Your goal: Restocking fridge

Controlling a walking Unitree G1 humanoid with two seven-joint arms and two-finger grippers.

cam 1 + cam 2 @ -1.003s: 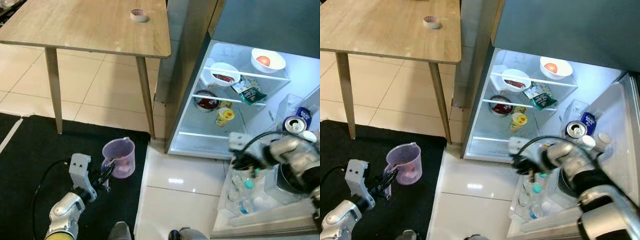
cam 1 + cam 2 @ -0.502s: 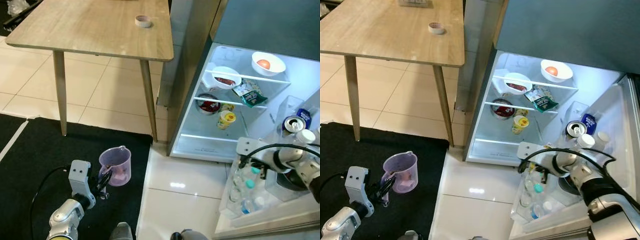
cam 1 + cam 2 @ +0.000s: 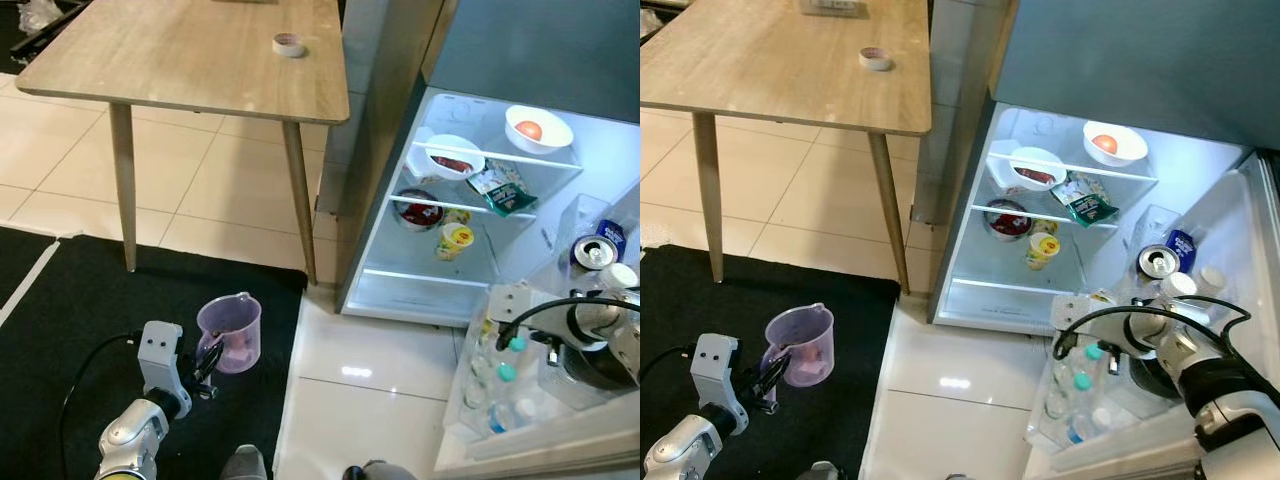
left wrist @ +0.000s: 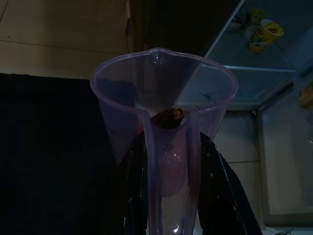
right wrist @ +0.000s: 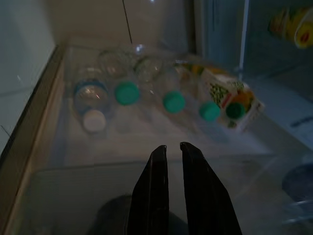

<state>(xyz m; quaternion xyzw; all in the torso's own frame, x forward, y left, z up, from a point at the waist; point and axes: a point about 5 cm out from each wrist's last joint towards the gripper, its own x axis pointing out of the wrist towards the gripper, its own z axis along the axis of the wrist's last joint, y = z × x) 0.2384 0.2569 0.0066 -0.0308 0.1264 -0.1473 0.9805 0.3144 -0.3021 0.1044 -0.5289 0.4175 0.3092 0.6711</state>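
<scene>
My left gripper [image 3: 205, 364] is shut on the handle of a clear purple measuring jug [image 3: 230, 332], held upright low over the black rug. Its fingers flank the handle [image 4: 168, 161], and something small and brown lies inside the jug [image 4: 168, 117]. The fridge [image 3: 470, 190] stands open and lit. My right gripper [image 5: 172, 148] is slightly open, holds nothing and hovers over the door shelf [image 3: 520, 425]. Several green-capped bottles [image 5: 127, 93] and a juice carton [image 5: 230, 100] stand in that shelf, under my right arm [image 3: 580, 320].
Fridge shelves hold a white bowl with an orange item [image 3: 538, 128], a bowl of red food [image 3: 450, 155], a snack bag [image 3: 502, 186], a dark bowl [image 3: 415, 207] and a yellow cup [image 3: 453, 238]. A can [image 3: 592, 250] sits in the door. A wooden table [image 3: 180, 60] with a tape roll [image 3: 289, 44] stands to the left.
The camera has shifted a little. My right gripper has moved right, still over the door shelf. The left gripper still holds the jug.
</scene>
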